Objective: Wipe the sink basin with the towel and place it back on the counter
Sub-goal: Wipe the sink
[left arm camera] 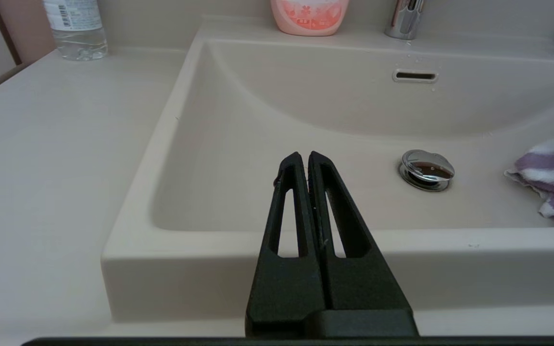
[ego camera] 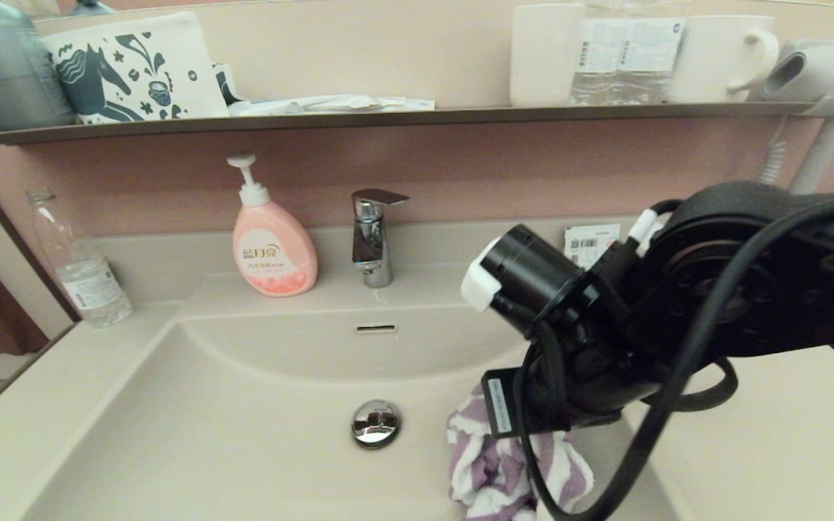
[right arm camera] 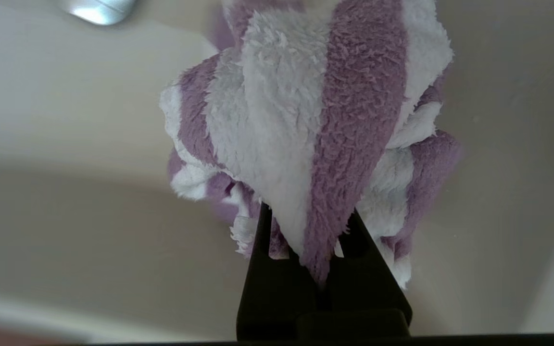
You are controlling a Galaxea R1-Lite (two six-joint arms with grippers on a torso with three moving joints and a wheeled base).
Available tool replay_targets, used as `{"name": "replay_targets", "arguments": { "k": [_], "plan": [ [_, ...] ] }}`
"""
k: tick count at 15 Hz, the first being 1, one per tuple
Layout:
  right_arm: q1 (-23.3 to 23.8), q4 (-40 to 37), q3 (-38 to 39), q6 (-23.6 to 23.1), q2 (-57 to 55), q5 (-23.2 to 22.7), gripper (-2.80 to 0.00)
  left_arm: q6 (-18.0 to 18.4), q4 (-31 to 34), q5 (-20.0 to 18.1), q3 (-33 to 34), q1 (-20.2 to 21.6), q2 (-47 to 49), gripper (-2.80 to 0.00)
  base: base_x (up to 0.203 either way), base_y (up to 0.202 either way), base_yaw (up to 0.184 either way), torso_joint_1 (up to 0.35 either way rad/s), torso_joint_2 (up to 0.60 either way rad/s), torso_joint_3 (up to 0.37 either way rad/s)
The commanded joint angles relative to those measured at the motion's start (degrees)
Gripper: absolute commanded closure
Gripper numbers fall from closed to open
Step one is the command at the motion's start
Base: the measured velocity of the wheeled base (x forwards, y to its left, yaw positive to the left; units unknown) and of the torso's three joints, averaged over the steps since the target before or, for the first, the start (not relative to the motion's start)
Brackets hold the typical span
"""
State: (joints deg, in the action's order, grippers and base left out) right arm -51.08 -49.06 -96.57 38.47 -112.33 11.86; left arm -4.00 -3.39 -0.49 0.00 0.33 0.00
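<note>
The purple and white striped towel (ego camera: 498, 469) hangs bunched in the right part of the cream sink basin (ego camera: 243, 434), right of the chrome drain plug (ego camera: 376, 422). My right arm reaches down into the basin from the right. My right gripper (right arm camera: 308, 226) is shut on a fold of the towel (right arm camera: 301, 120), whose pile hides the fingertips. The left wrist view shows my left gripper (left arm camera: 304, 156) shut and empty, held over the basin's front rim (left arm camera: 209, 254), left of the drain plug (left arm camera: 426, 169). The towel (left arm camera: 553, 178) lies at that view's right edge. Bare counter (ego camera: 786, 434) flanks the basin.
A pink soap pump bottle (ego camera: 272, 246) and a chrome tap (ego camera: 372, 235) stand behind the basin, above the overflow slot (ego camera: 376, 328). A clear water bottle (ego camera: 80, 268) stands on the left counter. The dark shelf (ego camera: 388, 116) above carries cups and a pouch.
</note>
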Motion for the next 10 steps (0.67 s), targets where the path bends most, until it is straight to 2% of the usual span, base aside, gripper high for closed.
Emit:
{"name": "replay_targets", "arguments": {
  "k": [1, 3, 5, 10],
  "plan": [
    [-0.9, -1.8, -0.1, 0.3, -6.4, 1.5, 0.00, 0.0, 0.0, 0.0, 0.0, 0.0, 0.1, 0.00, 0.000, 0.000, 0.000, 0.000, 0.00, 0.000],
    [-1.2, -3.7, -0.2, 1.2, -10.9, 3.9, 0.00, 0.0, 0.0, 0.0, 0.0, 0.0, 0.1, 0.00, 0.000, 0.000, 0.000, 0.000, 0.00, 0.000],
    [-1.6, -3.6, -0.2, 2.2, -14.4, 3.5, 0.00, 0.0, 0.0, 0.0, 0.0, 0.0, 0.1, 0.00, 0.000, 0.000, 0.000, 0.000, 0.00, 0.000],
    [-4.1, 4.6, -1.3, 2.3, -19.4, -6.9, 0.00, 0.0, 0.0, 0.0, 0.0, 0.0, 0.1, 0.00, 0.000, 0.000, 0.000, 0.000, 0.00, 0.000]
  ]
}}
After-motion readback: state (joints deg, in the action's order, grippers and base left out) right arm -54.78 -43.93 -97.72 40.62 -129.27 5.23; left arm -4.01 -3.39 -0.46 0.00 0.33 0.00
